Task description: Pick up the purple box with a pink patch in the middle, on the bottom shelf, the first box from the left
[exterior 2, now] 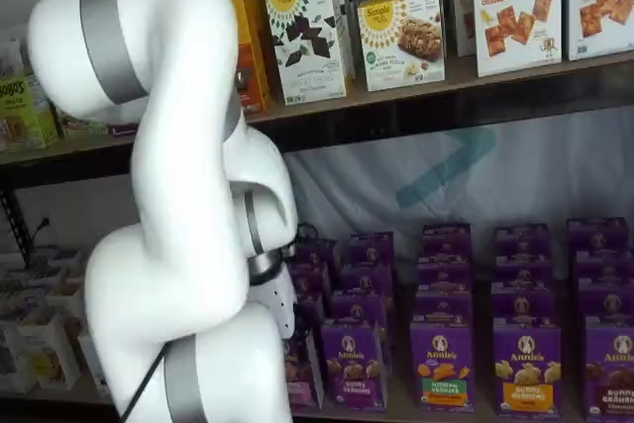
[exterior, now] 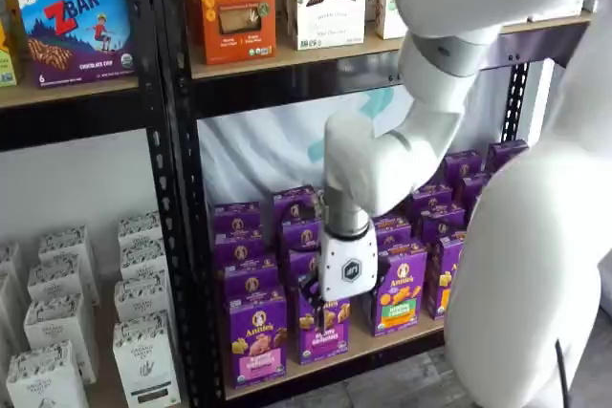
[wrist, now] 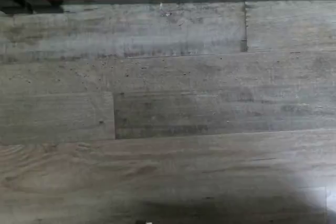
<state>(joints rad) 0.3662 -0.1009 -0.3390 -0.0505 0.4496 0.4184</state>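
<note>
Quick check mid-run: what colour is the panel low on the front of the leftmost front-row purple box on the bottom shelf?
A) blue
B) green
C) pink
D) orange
C: in a shelf view the purple box at the left end of the bottom shelf has a pink panel low on its front.

The purple box (exterior: 256, 337) stands upright at the front left of the bottom shelf (exterior: 335, 358). Its face shows a white rabbit logo, brown snacks and a pink panel.
</note>
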